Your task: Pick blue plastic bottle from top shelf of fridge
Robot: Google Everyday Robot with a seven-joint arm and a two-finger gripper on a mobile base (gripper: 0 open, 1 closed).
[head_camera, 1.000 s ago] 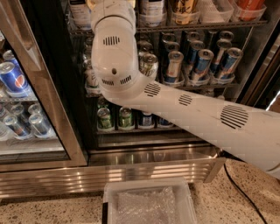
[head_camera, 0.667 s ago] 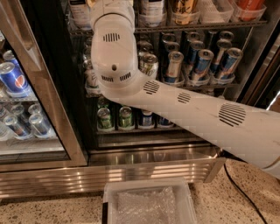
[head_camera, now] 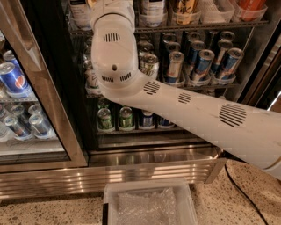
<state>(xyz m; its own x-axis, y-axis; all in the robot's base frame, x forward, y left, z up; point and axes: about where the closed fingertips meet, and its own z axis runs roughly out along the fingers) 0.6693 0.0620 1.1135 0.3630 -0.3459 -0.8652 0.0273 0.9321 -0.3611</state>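
The robot's white arm (head_camera: 193, 110) comes in from the lower right, crosses in front of the open fridge (head_camera: 153, 169) and bends upward at a broad rounded joint on the left. Its last segment leaves the picture at the top edge, in front of the top shelf (head_camera: 210, 25). The gripper is closed, above that edge and out of sight, so I cannot tell whether it is holding anything. Only the lower parts of the things on the top shelf show. A bottle with a white label and dark print (head_camera: 81, 9) stands just left of the arm and a second pale-labelled bottle (head_camera: 151, 9) just right of it. The blue plastic bottle may be either one, and I cannot tell which. Further right on the same shelf are a yellowish bottle (head_camera: 184, 9) and clear plastic trays (head_camera: 216, 11). The rack below holds rows of blue-and-silver cans (head_camera: 202, 63), and green cans (head_camera: 105, 118) stand lower down. A neighbouring glass case on the left holds Pepsi cans (head_camera: 11, 77). A clear plastic bin (head_camera: 149, 204) sits on the speckled floor (head_camera: 219, 206) near the fridge's ribbed steel base.
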